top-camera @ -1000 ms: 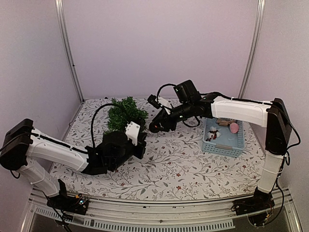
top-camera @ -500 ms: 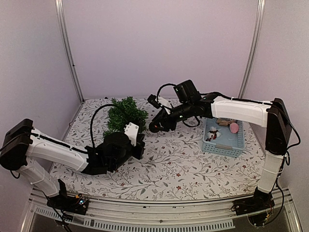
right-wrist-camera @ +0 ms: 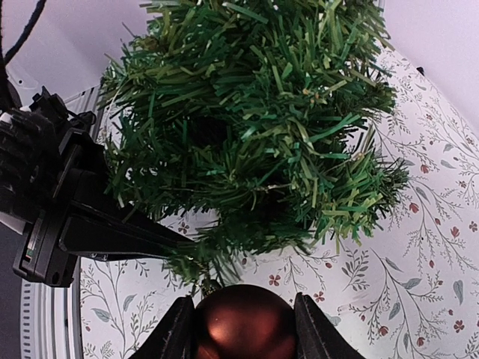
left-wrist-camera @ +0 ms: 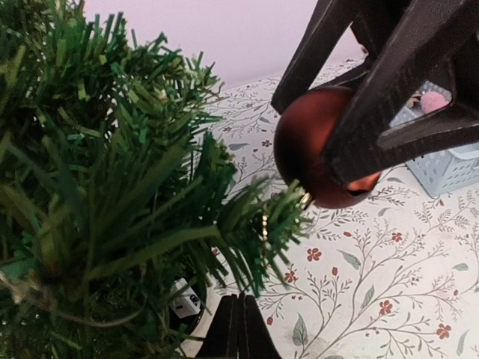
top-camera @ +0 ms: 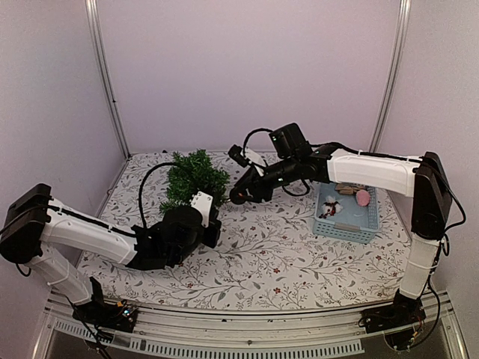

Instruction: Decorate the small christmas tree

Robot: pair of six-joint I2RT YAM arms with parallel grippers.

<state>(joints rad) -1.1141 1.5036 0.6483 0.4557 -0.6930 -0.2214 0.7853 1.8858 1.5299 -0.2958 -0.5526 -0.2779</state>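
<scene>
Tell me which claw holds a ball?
The right gripper, clamping the brown ball beside the tree; the left gripper is shut on nothing.

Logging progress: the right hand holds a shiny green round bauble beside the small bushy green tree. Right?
Not green: the right wrist view shows the shiny round bauble in the right hand is dark red, held beside the small bushy green tree.

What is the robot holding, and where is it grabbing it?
The right gripper pinches a shiny red-brown ball by its two sides, beside the small christmas tree. The left gripper is shut with nothing seen in it.
</scene>
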